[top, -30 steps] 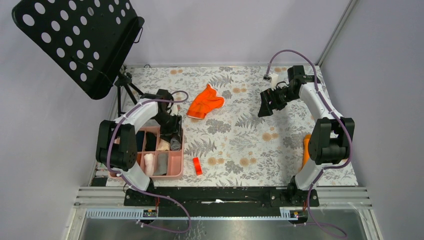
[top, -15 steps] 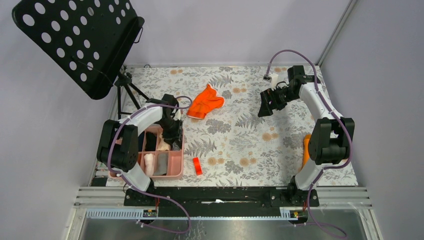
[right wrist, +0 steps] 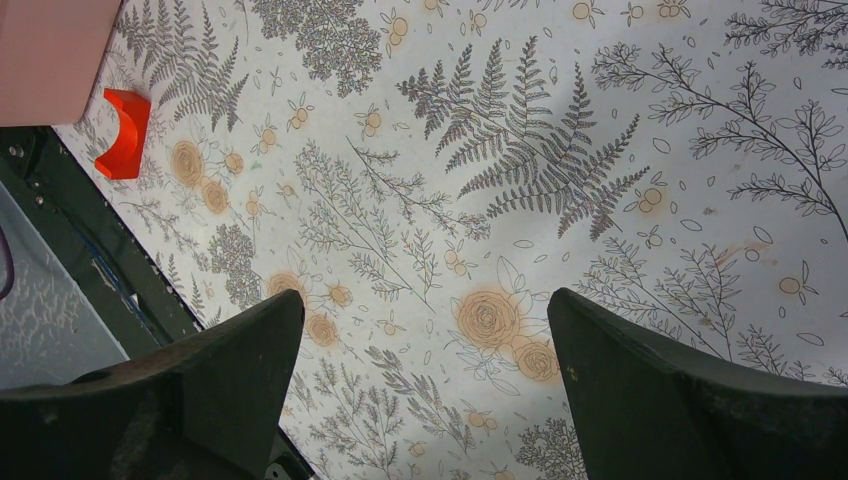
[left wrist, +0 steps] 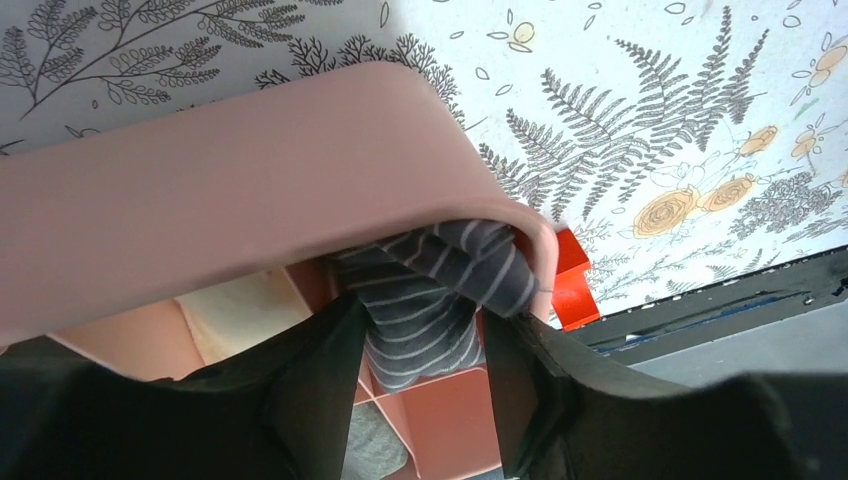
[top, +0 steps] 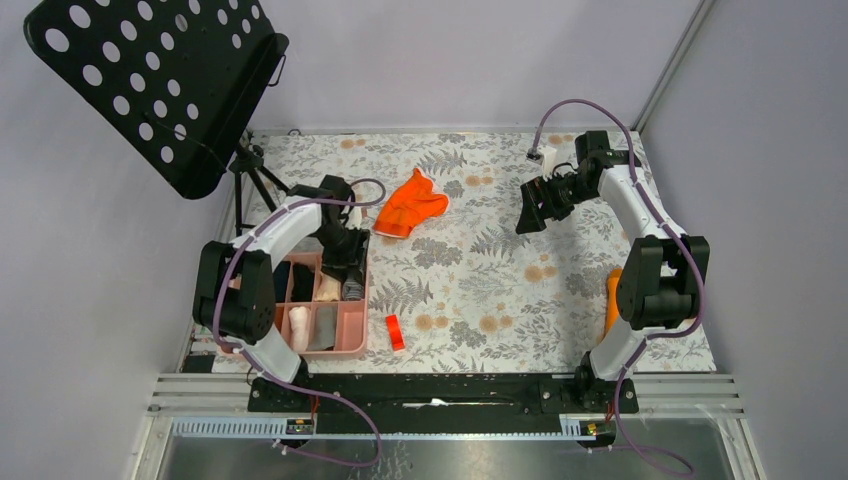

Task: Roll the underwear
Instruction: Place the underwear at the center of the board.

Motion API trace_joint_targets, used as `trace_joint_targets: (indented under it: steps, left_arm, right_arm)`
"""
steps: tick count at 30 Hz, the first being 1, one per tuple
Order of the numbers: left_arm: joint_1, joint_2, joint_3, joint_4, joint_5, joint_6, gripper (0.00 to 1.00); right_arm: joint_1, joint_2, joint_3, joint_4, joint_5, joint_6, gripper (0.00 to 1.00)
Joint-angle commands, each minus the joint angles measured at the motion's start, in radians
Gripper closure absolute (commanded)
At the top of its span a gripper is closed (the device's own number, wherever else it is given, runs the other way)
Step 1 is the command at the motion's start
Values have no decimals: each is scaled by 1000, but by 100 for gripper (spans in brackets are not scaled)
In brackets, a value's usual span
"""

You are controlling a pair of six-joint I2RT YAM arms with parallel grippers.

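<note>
1. Pinches the grey striped underwear (left wrist: 430,290) with the left gripper (left wrist: 425,335) at the pink tray's (left wrist: 220,200) far right corner, now slightly higher after a dip.
2. Holds the right gripper (right wrist: 425,300) spread and empty, unmoved.
3. Leaves the orange underwear (top: 410,205) unrolled mid-table, probably next.

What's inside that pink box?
In its compartments: beige cloths, dark cloths, a grey cloth, plus striped grey underwear gripped by the left tool. The left arm hides the far corner.
</note>
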Motion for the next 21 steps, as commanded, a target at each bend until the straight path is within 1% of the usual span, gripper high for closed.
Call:
trace_joint_targets:
  steps: [1,4,8,11,12,13,16,18,20,21]
  left_arm:
    - [4,-58,53,1,30,35,47]
    - [4,-59,76,-22,18,46,47]
    - [7,-105,133,-42,-14,81,46]
    - [4,-142,160,7,-10,103,46]
    - [2,-147,163,32,-6,109,49]
    - [-1,-150,157,60,-1,117,54]
    - [-4,-155,100,153,-17,134,73]
    - [-4,-152,61,183,-21,135,84]
    - [-4,-152,40,195,-24,125,93]
    - [-4,-159,31,205,-22,121,95]
  right_arm:
    - [-2,-29,32,-21,-28,-2,1]
    - [-2,-25,37,-21,-33,2,0]
    - [-2,-23,41,-21,-36,5,0]
    - [-2,-23,39,-22,-37,4,1]
    - [-2,-22,38,-21,-39,4,0]
    - [-2,-21,39,-20,-40,5,0]
    - [-2,-22,41,-20,-41,7,0]
    - [-2,-23,43,-22,-39,7,0]
    - [-2,-27,46,-27,-35,1,0]
    - [-2,-28,47,-30,-31,-2,0]
